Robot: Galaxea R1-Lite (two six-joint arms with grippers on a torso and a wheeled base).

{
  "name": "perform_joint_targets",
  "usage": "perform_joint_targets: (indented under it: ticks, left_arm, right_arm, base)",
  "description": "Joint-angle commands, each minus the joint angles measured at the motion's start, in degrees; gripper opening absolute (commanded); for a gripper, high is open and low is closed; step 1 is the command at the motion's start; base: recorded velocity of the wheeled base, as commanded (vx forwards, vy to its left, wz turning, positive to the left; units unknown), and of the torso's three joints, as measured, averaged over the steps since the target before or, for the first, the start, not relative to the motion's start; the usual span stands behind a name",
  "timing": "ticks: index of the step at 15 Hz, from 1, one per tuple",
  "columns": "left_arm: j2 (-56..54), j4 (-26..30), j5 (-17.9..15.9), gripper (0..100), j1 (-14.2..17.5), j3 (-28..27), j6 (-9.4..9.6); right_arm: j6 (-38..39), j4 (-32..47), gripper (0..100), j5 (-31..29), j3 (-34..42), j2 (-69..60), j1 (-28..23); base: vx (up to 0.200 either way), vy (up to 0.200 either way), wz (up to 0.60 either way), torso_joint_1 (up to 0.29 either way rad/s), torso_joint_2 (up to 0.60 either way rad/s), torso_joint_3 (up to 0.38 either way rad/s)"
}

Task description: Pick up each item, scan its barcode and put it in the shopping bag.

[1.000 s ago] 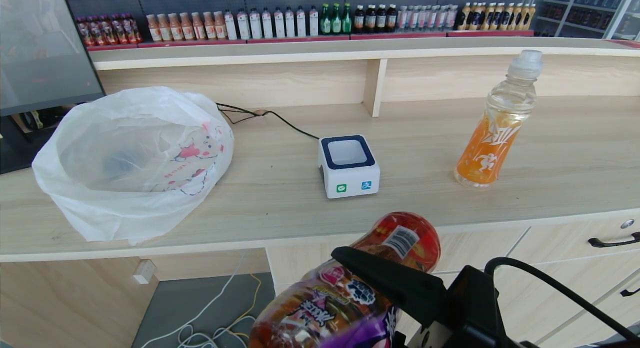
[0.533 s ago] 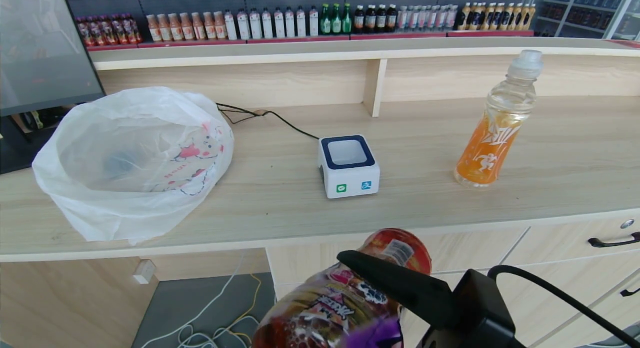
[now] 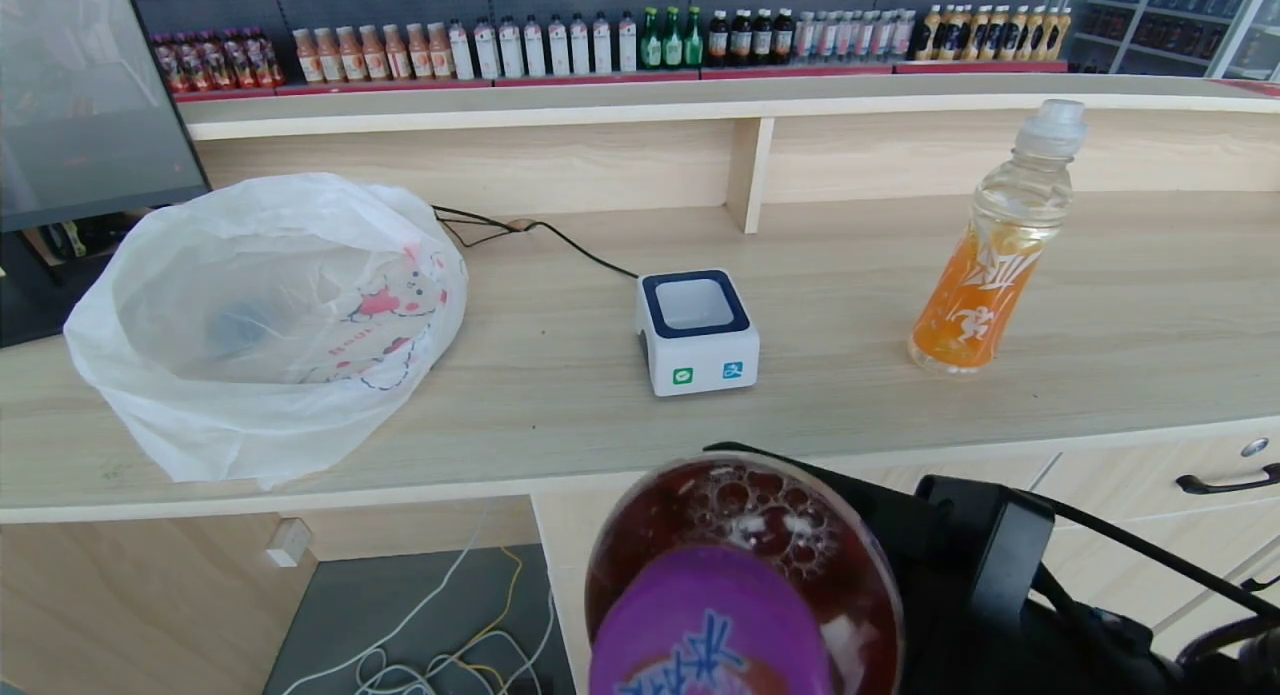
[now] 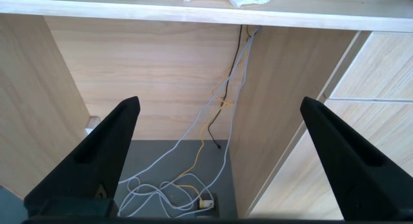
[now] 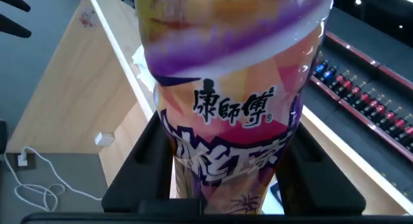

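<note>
On the left of the counter lies the shopping bag, its mouth open toward the robot. A dim dark shape shows through the plastic, but I cannot tell what it is. Below the counter edge, under the bag, hangs the left gripper, its fingers wide apart with nothing between them. In the middle of the counter stands the scanner, its window facing up and nothing over it. In front of the counter edge, nearer to the robot than the scanner, the right gripper is clamped around the dark drink bottle, whose purple cap points toward the head camera. At the right the orange bottle stands upright, untouched. I judge the task at most partly done: the held bottle is neither over the scanner nor in the bag, and the orange bottle waits for all three steps.
</note>
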Motion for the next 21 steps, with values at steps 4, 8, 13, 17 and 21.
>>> perform_joint_targets:
  ticks: [4, 8, 13, 17, 21]
  left_arm:
    - [0.0, 0.0, 0.0, 100, 0.0, 0.0, -0.01]
    - [0.0, 0.0, 0.0, 100, 0.0, 0.0, -0.01]
    - [0.0, 0.0, 0.0, 100, 0.0, 0.0, -0.01]
    - [0.0, 0.0, 0.0, 100, 0.0, 0.0, 0.07]
    - [0.0, 0.0, 0.0, 100, 0.0, 0.0, -0.10]
  right_arm:
    - [15.7, -1.3, 0, -0.7, -4.3, -2.4, -7.0]
    - [28.8, -1.3, 0, -6.7, -5.5, -3.5, -10.7]
    - [38.7, -1.6, 0, -7.1, -3.1, -4.2, -19.0]
    - [43.3, -1.5, 0, -15.4, -4.4, -3.2, -21.6]
    - [43.3, -0.9, 0, -20.8, -10.9, 0.1, -21.6]
  base:
    - [0.000, 0.000, 0.00, 0.000, 0.00, 0.000]
    - [0.000, 0.000, 0.00, 0.000, 0.00, 0.000]
    - [0.000, 0.000, 0.00, 0.000, 0.00, 0.000]
    - [0.000, 0.000, 0.00, 0.000, 0.00, 0.000]
    - [0.000, 0.000, 0.00, 0.000, 0.00, 0.000]
